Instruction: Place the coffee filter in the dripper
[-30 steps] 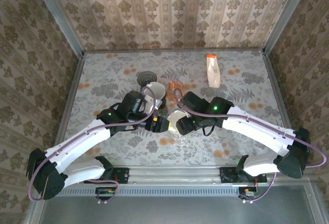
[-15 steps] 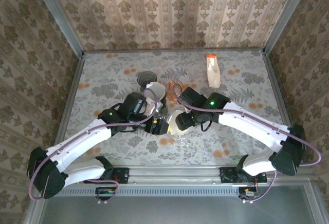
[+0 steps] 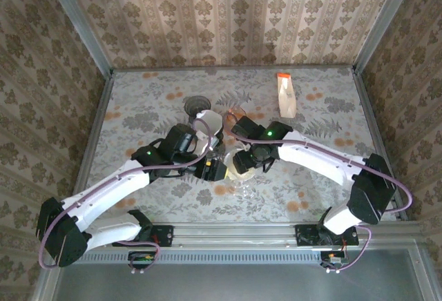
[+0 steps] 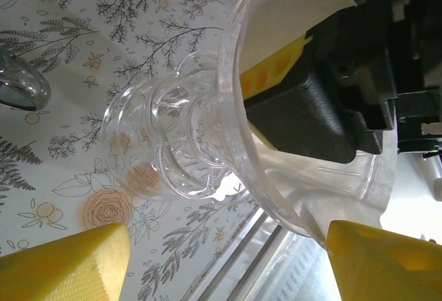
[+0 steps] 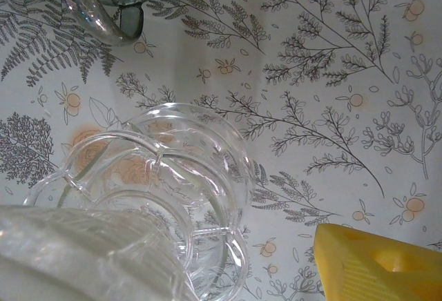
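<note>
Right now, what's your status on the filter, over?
Left gripper open beside clear glass dripper. Right gripper at its cone, grip unclear. White paper filter inside cone. Nothing else blocking.

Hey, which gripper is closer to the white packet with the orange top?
Right. The right gripper is at the dripper, left of the packet and closer to the bases; the left gripper is farther left, across the dripper.

The right end effector and the coffee filter fill the dripper's mouth; open surface lies far left.
</note>
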`<action>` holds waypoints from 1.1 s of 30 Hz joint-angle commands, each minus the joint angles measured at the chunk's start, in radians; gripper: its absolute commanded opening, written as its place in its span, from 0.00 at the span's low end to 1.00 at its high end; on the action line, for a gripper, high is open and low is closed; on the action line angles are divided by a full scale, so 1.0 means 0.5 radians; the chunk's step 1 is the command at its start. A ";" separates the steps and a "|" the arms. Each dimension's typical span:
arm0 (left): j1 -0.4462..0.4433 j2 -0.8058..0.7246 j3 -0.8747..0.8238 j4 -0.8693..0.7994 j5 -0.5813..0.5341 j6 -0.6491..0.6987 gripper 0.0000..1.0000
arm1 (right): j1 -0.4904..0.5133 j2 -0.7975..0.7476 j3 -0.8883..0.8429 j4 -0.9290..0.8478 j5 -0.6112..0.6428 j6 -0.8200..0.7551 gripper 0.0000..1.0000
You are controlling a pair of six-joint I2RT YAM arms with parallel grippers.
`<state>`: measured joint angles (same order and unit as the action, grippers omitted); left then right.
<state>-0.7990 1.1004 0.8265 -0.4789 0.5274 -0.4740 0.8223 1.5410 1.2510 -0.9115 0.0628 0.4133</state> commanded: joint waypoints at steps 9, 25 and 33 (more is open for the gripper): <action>0.000 -0.030 0.035 0.057 -0.050 0.000 0.82 | -0.003 0.072 -0.051 0.086 -0.024 -0.017 0.68; 0.166 -0.060 -0.079 0.355 -0.010 -0.199 0.85 | 0.023 0.044 -0.107 0.102 0.005 0.015 0.69; 0.138 0.014 -0.061 0.299 -0.019 -0.178 0.75 | 0.028 0.029 -0.092 0.099 0.008 0.020 0.68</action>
<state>-0.7223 1.0977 0.7967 -0.3283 0.5022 -0.5617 0.8291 1.5570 1.2266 -0.8623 0.0486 0.4179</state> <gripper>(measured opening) 0.767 0.684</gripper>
